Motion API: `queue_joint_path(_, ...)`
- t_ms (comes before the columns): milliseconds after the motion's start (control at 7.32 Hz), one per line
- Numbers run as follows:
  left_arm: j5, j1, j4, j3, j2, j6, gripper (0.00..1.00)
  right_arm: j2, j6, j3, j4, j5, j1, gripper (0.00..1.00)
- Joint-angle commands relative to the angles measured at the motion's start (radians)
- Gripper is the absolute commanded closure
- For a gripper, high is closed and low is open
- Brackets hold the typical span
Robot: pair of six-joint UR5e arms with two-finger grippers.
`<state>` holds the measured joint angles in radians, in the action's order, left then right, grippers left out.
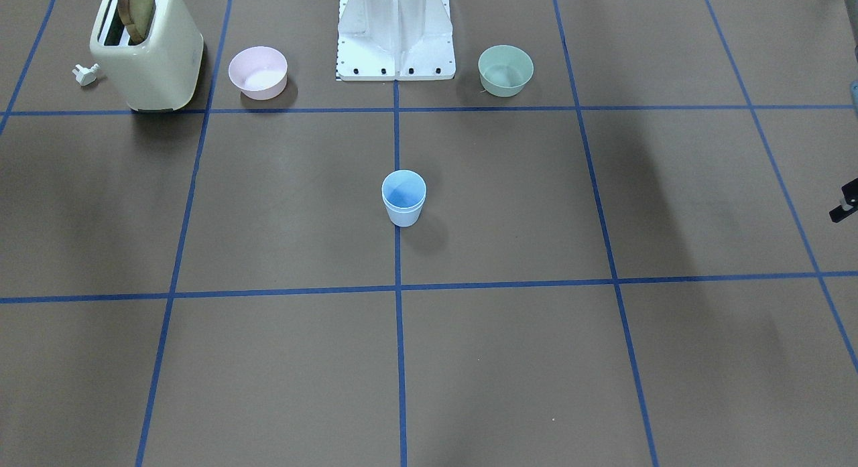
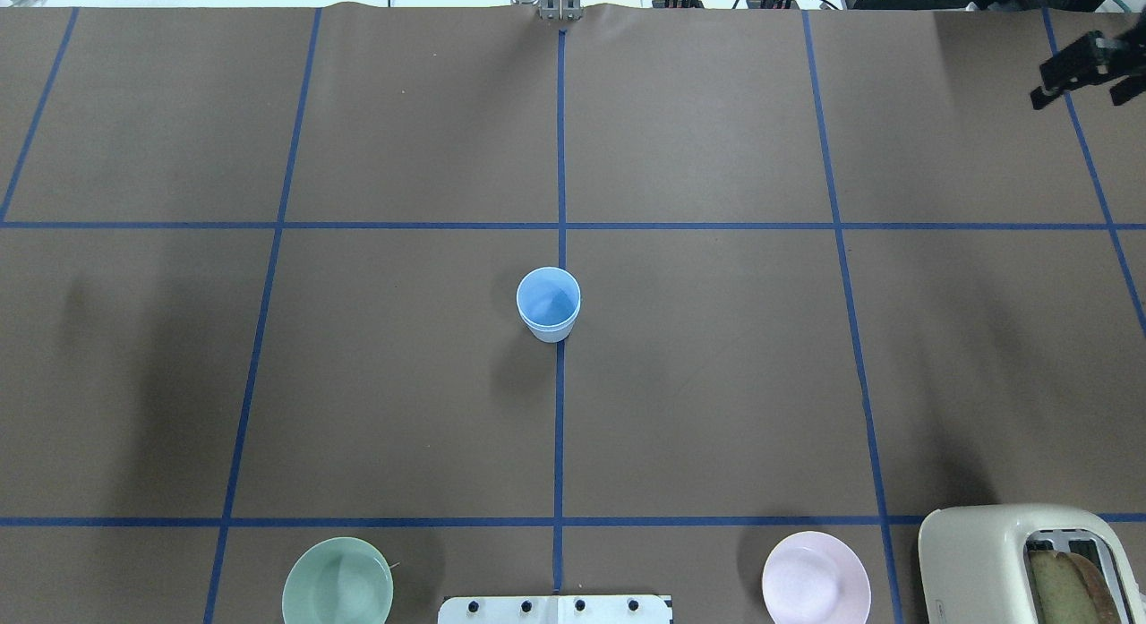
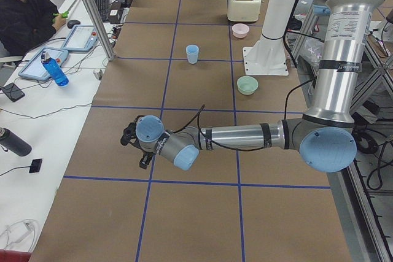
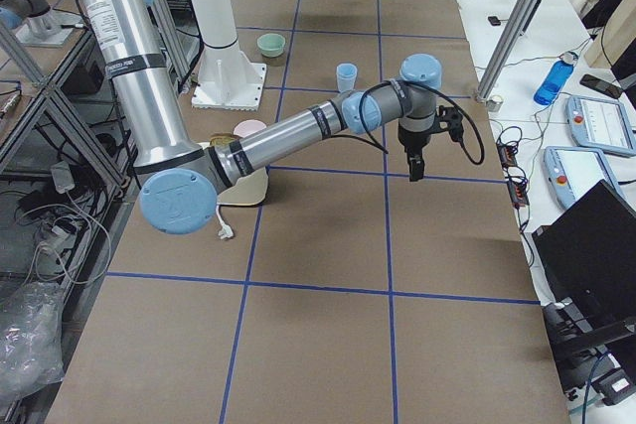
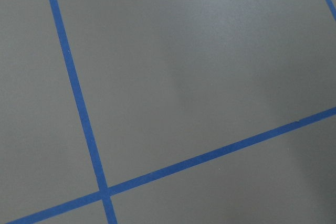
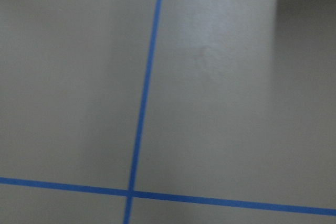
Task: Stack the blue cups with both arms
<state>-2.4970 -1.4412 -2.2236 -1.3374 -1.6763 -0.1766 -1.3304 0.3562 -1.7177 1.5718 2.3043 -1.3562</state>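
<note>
I see the cups [image 2: 548, 303] nested upright on the centre tape line. The right gripper [image 4: 411, 164] hangs well off toward one table end and the left gripper [image 1: 844, 206] toward the other, neither clearly nearer. Both are open. The table [image 2: 716, 382] is flat, and the toaster [image 2: 985, 561] sits well apart.

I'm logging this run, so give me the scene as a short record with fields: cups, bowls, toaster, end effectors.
blue cups: nested, upright, on the centre tape line
pink bowl: empty, beside the toaster
mint bowl: empty, on robot's left side
toaster: bread in one slot
left end effector: far from cups, open
right end effector: far from cups, open
</note>
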Motion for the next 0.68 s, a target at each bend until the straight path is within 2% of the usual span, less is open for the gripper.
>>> queue_joint_path(0, -0.010, -0.008, 0.001, 0.004, 0.003, 0.000, 0.02, -0.111, -0.144, 0.050, -0.001, 0.081, -0.121, 0.00)
queue_joint_path(410, -0.011, -0.007, 0.002, 0.003, 0.001, 0.000, 0.02, -0.132, -0.207, 0.142, -0.025, 0.107, -0.139, 0.00)
queue_joint_path(547, -0.011, -0.008, 0.002, 0.001, 0.000, -0.001, 0.02, -0.138, -0.201, 0.220, -0.156, 0.110, -0.141, 0.00)
